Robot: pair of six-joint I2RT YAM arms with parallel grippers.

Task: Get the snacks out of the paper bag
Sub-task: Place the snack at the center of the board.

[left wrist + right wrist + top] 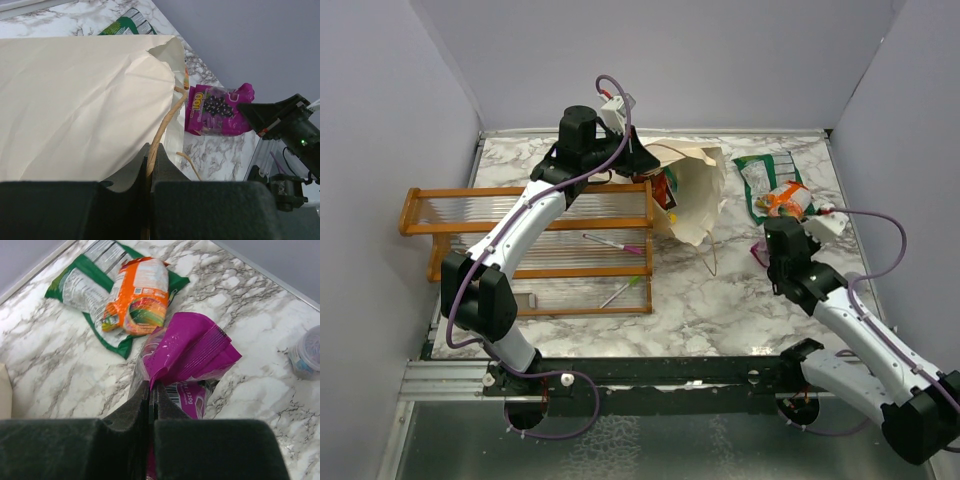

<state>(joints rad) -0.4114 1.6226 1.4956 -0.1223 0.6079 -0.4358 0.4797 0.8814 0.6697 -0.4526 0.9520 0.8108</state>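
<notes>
two pairs of jaws are pressed tight. the left gripper (150, 172) pinches the paper bag (75, 100) at its twine handle (167, 120); the right gripper (151, 400) pinches a magenta packet (190, 347) over the marble table (60, 365). just beyond, an orange packet (137, 297) lies on a green-white packet (75, 285). a red packet (665, 188) shows in the bag's mouth, beside the wooden rack (520, 250).

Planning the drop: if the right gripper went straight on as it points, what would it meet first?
Past the magenta packet it holds, probably the orange packet lying on the green-white packet; depth is unclear.
</notes>
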